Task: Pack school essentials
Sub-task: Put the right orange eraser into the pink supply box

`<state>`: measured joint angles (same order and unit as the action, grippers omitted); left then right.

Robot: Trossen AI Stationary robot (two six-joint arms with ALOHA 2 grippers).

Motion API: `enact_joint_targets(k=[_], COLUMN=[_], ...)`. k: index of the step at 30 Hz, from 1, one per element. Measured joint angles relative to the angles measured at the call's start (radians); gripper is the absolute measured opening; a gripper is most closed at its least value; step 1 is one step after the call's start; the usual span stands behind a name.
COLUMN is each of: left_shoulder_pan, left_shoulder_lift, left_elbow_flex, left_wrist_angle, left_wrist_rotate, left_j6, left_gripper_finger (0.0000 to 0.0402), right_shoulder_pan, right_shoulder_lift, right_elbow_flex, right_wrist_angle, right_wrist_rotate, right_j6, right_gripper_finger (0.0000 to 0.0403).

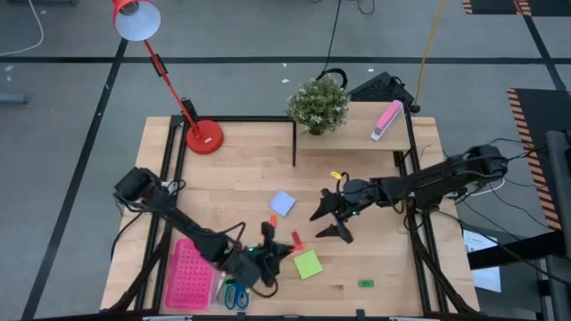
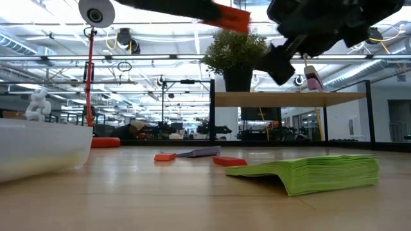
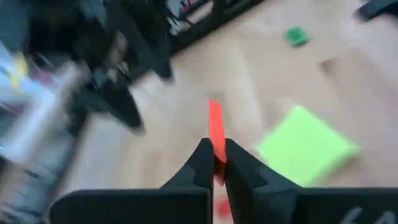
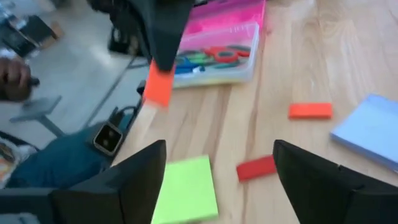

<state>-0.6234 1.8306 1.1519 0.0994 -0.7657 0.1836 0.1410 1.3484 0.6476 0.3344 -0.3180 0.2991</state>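
No words, numbers or labels readable anywhere. Pads, blocks, tray show plain colours only. Signs in room behind too small to read.

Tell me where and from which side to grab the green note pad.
Take the green note pad across two opposite edges, coming straight down from above. It lies flat on the table with open wood around it, and one corner curls up in the low view. The shut left end effector hangs nearest.

Overhead, table-level and two close wrist views, all sharing green note pad [image 1: 308,264].
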Motion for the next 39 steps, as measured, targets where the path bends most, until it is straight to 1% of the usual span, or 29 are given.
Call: enact_joint_targets(k=[3,5,8,11,14,15,17,19,22,26,28,34,39], left_shoulder_pan=[-0.051,-0.085,-0.125,-0.149,-0.16,-0.164,-0.173,-0.175,-0.172,-0.158,-0.147,-0.111,-0.088], left_shoulder_lift=[-0.049,-0.087,-0.142,-0.185,-0.196,-0.194,-0.185,-0.168,-0.148,-0.126,-0.113,-0.07,-0.052], left_elbow_flex=[0.0,0.0,0.0,0.0,0.0,0.0,-0.001,0.0,-0.001,-0.001,-0.001,-0.001,-0.001], left_wrist_angle=[-0.155,-0.271,-0.443,-0.579,-0.636,-0.646,-0.649,-0.647,-0.635,-0.587,-0.565,-0.569,-0.568], left_wrist_rotate=[0.065,0.134,0.257,0.391,0.556,0.631,0.75,0.818,0.867,0.921,0.955,1.026,1.052], left_j6=[-0.25,-0.391,-0.595,-0.733,-0.833,-0.851,-0.861,-0.868,-0.871,-0.872,-0.874,-0.855,-0.804], left_gripper_finger=[0.0023,0.0032,0.0034,0.0024,0.0015,0.0014,0.0021,0.0034,0.0045,0.0046,0.004,0.0022,0.0038], right_shoulder_pan=[0.0,0.003,0.005,0.005,0.005,0.005,0.006,0.013,0.031,0.057,0.07,0.092,0.097], right_shoulder_lift=[-0.055,-0.085,-0.112,-0.117,-0.116,-0.116,-0.116,-0.116,-0.116,-0.116,-0.116,-0.116,-0.116], right_elbow_flex=[0.0,0.0,0.0,0.0,0.0,0.0,0.0,0.0,0.0,0.0,0.0,0.0,0.0], right_wrist_angle=[-0.098,-0.151,-0.193,-0.191,-0.19,-0.19,-0.193,-0.197,-0.197,-0.207,-0.211,-0.213,-0.214], right_wrist_rotate=[0.015,0.041,0.083,0.085,0.085,0.085,0.084,0.085,0.085,0.085,0.085,0.085,0.085], right_j6=[-0.035,-0.056,-0.069,-0.072,-0.057,-0.05,-0.048,-0.046,-0.046,-0.046,-0.046,-0.046,-0.047], right_gripper_finger=[0.0296,0.0293,0.0285,0.028,0.0277,0.0277,0.0277,0.0277,0.0276,0.0276,0.0276,0.0276,0.0276])
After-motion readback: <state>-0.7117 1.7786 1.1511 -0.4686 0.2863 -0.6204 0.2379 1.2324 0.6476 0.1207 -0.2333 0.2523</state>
